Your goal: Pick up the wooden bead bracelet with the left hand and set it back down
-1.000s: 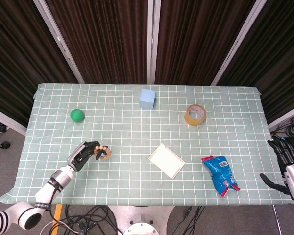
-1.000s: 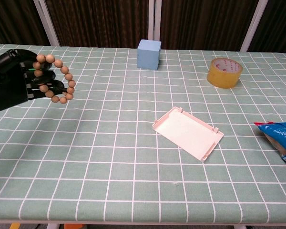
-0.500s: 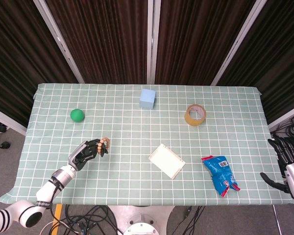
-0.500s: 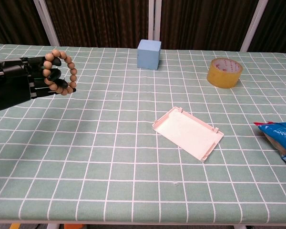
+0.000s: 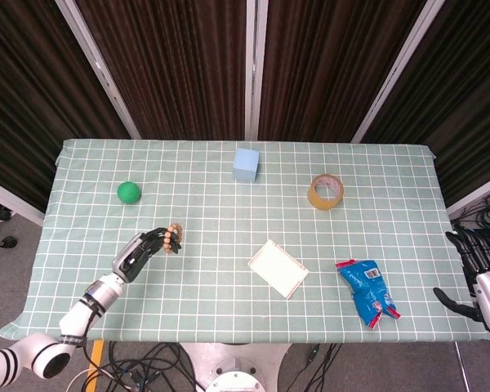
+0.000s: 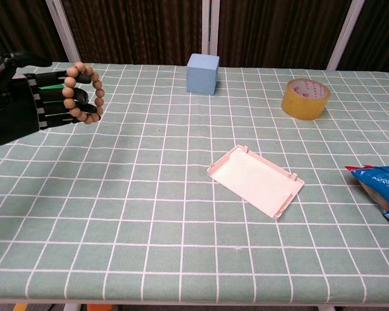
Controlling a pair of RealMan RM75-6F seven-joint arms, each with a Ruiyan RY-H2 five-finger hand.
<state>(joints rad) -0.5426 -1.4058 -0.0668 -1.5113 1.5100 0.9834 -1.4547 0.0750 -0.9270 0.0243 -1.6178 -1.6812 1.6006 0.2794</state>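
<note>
Material: wood, a ring of round tan beads; the wooden bead bracelet is probably strung on cord, so light, with hard beads but a floppy loop overall.
Where it is: upper left of the chest view, hanging around the fingertips of the left hand, apparently raised clear of the table; lower left of centre in the head view.
Left hand: dark fingers hooked through the loop, holding the bracelet; exactly which fingers carry it I cannot tell.
Right hand: at the far right edge of the head view, off the table, fingers spread and holding nothing.
Handling: smooth beads may roll or slide along a finger, and the loop could swing when moved; not fragile.
Where to hold: through the ring or pinching a few beads, as it looks now.
Setting down: lower until beads touch the cloth, then slip the fingers out.
</note>
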